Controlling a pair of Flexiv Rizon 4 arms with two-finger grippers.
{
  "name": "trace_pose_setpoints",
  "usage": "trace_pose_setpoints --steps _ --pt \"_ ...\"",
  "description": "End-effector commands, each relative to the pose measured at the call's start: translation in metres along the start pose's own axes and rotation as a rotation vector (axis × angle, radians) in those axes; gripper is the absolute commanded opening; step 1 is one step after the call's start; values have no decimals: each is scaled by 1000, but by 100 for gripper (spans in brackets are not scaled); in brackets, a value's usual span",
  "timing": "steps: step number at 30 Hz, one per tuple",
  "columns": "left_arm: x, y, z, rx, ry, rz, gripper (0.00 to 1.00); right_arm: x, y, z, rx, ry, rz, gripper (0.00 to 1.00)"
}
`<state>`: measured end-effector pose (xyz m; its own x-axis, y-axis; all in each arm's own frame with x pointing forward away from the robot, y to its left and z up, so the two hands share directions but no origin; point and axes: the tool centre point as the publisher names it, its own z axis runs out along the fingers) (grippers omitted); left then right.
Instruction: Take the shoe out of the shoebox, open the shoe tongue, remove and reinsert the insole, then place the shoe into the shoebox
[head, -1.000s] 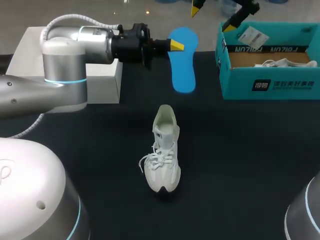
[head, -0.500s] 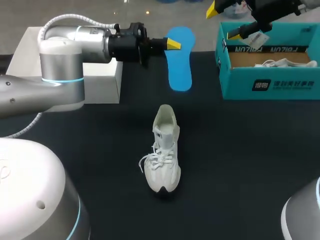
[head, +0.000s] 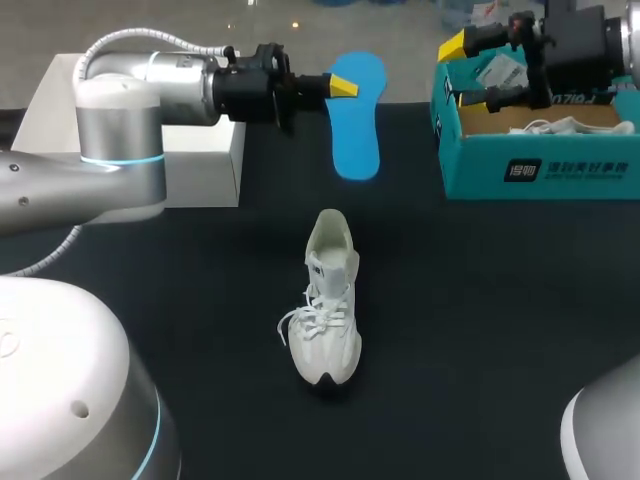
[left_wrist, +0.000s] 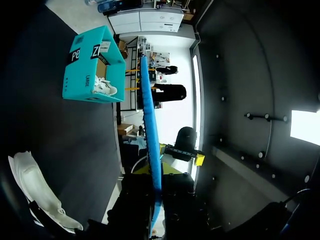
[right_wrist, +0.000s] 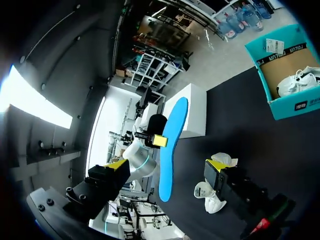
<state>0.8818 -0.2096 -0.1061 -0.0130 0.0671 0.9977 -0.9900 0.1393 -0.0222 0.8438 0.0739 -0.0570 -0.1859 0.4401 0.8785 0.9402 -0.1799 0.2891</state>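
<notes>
1 insole (head: 357, 120) aloft, 1 shoe (head: 328, 300) on the black table (head: 500, 300), 1 shoebox (head: 540, 170).
Left arm lies level past 1 white box (head: 150, 140); its left gripper (head: 340, 88) pinches the thin, flat blue insole by 1 edge. The white lace-up shoe stands upright mid-table, well apart from everything. The right gripper (head: 475, 72) – 2 fingers spread, nothing between them – hovers at the teal cardboard shoebox's left end; a 2nd white shoe (head: 560, 127) lies inside.
</notes>
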Motion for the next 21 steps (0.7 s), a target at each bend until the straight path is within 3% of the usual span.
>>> trace_pose_setpoints --steps 1,8,21 --pt "0 -2 0 -9 4 -6 0 -13 -4 -4 8 486 -22 100" --pt "0 -3 1 -24 4 -7 0 -26 -8 2 84 555 14 100" --pt "-4 -6 -2 -25 -16 30 0 -35 -9 5 119 447 82 100"
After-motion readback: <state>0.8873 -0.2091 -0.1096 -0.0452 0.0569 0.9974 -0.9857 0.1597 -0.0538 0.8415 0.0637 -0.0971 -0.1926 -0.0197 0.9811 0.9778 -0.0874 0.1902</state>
